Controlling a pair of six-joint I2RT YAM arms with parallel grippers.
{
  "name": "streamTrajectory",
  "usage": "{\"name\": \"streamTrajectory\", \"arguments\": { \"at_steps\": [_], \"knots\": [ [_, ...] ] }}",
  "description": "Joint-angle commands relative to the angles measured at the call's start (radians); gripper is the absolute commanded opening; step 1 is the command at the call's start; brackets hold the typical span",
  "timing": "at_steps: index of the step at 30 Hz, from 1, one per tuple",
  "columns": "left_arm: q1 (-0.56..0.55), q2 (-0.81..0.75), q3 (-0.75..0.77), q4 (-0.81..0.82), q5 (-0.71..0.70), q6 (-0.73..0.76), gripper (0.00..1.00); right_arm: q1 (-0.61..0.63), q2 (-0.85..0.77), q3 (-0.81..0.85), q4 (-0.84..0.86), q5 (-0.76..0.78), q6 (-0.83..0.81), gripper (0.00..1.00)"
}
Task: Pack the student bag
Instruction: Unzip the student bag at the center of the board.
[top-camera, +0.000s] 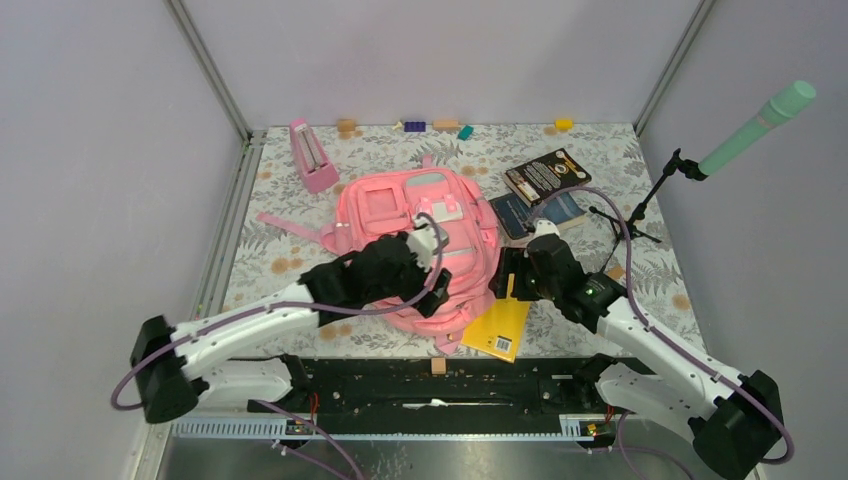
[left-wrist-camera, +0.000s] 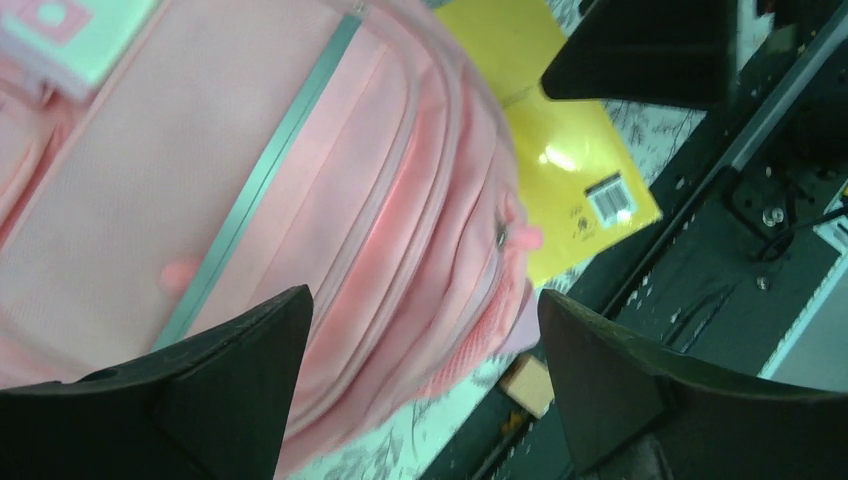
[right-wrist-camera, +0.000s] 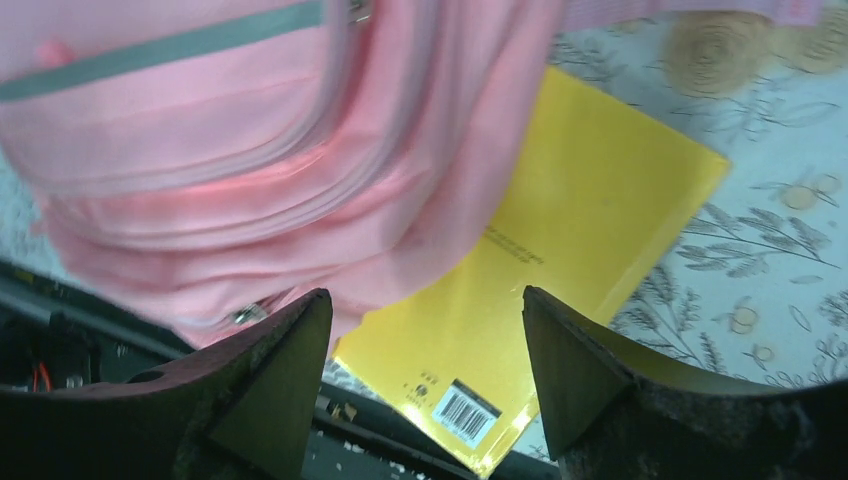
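The pink student bag (top-camera: 400, 215) lies flat in the middle of the flowered table, front pockets up. A yellow book (top-camera: 498, 325) lies beside its near right corner, partly under the bag's edge. My left gripper (top-camera: 432, 290) is open and empty above the bag's near edge; the left wrist view shows the bag (left-wrist-camera: 300, 200) and the yellow book (left-wrist-camera: 570, 170) below it. My right gripper (top-camera: 508, 275) is open and empty above the yellow book (right-wrist-camera: 560, 260), beside the bag (right-wrist-camera: 250, 150).
Two dark books (top-camera: 545, 190) lie right of the bag. A pink metronome-shaped object (top-camera: 312, 155) stands at the back left. A microphone stand (top-camera: 660, 190) with a mint microphone is at the right. Small blocks (top-camera: 440, 126) line the back edge. A black rail (top-camera: 440, 375) runs along the near edge.
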Motion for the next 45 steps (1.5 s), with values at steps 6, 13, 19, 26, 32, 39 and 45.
{"name": "streamTrajectory", "arguments": {
  "at_steps": [6,13,19,26,32,39,45],
  "knots": [
    [-0.1,0.429,0.278,0.156,-0.139,0.081,0.94,-0.125,-0.085,-0.091,0.083,0.165,0.114,0.8],
    [-0.119,0.598,0.377,0.154,-0.218,0.175,0.99,-0.127,-0.244,-0.217,0.094,0.208,0.187,0.85],
    [-0.144,0.693,0.409,0.13,-0.272,0.195,0.99,-0.127,-0.331,-0.272,0.094,0.202,0.199,0.87],
    [-0.182,0.761,0.421,0.104,-0.466,0.247,0.99,-0.127,-0.325,-0.267,0.095,0.183,0.194,0.88],
    [-0.185,0.71,0.382,0.15,-0.609,0.206,0.7,-0.127,-0.312,-0.273,0.113,0.157,0.195,0.86],
    [-0.174,0.61,0.326,0.195,-0.559,0.131,0.46,-0.126,-0.232,-0.266,0.202,0.026,0.188,0.85],
    [-0.17,0.538,0.275,0.235,-0.539,0.088,0.0,-0.127,-0.13,-0.24,0.316,-0.048,0.246,0.84]
  ]
}}
